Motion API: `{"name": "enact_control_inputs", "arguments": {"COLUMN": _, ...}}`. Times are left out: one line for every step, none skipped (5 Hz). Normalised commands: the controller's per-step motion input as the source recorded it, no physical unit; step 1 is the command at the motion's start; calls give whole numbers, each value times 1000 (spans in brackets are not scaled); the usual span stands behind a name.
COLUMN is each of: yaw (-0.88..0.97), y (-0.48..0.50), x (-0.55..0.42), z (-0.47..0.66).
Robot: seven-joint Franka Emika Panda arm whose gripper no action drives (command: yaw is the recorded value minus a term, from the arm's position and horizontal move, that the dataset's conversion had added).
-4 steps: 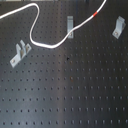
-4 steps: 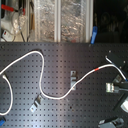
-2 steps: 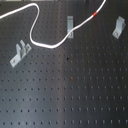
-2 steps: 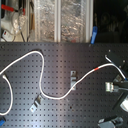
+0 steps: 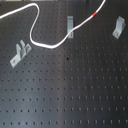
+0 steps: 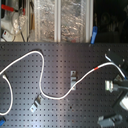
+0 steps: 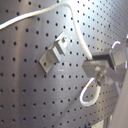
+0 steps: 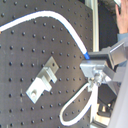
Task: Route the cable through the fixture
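The white cable (image 5: 44, 45) snakes over the black pegboard (image 5: 65, 90) from the first exterior view's upper left. It crosses the foot of the middle metal clip (image 5: 70, 24); whether it sits in the slot I cannot tell. Its red band (image 5: 95, 14) lies beyond that clip and also shows in the second exterior view (image 6: 97, 66). In both wrist views my gripper (image 7: 98, 69) (image 8: 96, 70) is shut on the cable near its end. A short loop (image 8: 75, 111) hangs below the fingers. A clip (image 7: 54, 51) (image 8: 43, 80) lies beside the held cable, apart from it.
A left clip (image 5: 20, 53) and a right clip (image 5: 118, 26) stand on the board with no cable in them. In the second exterior view, shelves with clutter (image 6: 55, 22) stand behind the board. The cable's far end runs off the second exterior view's left (image 6: 6, 75).
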Motion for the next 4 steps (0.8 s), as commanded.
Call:
{"name": "enact_control_inputs", "arguments": {"yaw": 0, "y": -23, "x": -21, "z": 32}}
{"name": "enact_control_inputs", "arguments": {"yaw": 206, "y": -141, "x": -819, "z": 314}}
{"name": "enact_control_inputs", "arguments": {"yaw": 0, "y": -16, "x": -16, "z": 52}}
{"name": "enact_control_inputs", "arguments": {"yaw": 77, "y": 90, "x": -261, "z": 223}}
